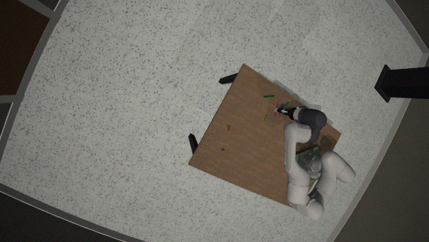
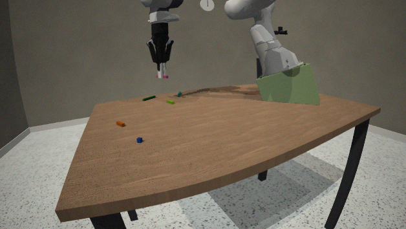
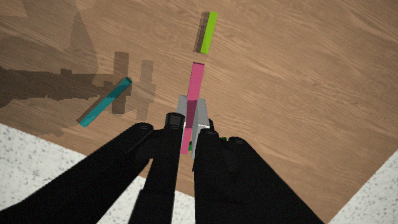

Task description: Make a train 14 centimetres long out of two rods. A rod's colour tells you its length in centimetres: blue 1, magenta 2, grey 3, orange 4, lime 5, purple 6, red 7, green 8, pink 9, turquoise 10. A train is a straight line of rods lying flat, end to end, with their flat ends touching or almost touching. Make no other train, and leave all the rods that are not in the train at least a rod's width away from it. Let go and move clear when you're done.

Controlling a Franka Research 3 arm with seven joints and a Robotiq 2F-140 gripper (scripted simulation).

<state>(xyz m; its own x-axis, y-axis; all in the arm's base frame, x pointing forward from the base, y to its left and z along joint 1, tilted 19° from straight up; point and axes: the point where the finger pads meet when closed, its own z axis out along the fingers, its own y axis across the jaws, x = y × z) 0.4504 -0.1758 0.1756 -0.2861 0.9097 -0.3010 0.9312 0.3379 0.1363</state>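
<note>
My gripper is shut on the pink rod near its middle and holds it level, high above the table. The lime rod lies flat on the table; in the wrist view it shows just beyond the pink rod's far end, roughly in line with it. The turquoise rod lies at a slant to one side. The green rod lies apart; in the wrist view the fingers mostly hide it.
An orange rod and a small blue rod lie far from the others on the wooden table. The arm's green base block stands on the table. The table's edge runs beyond the turquoise rod.
</note>
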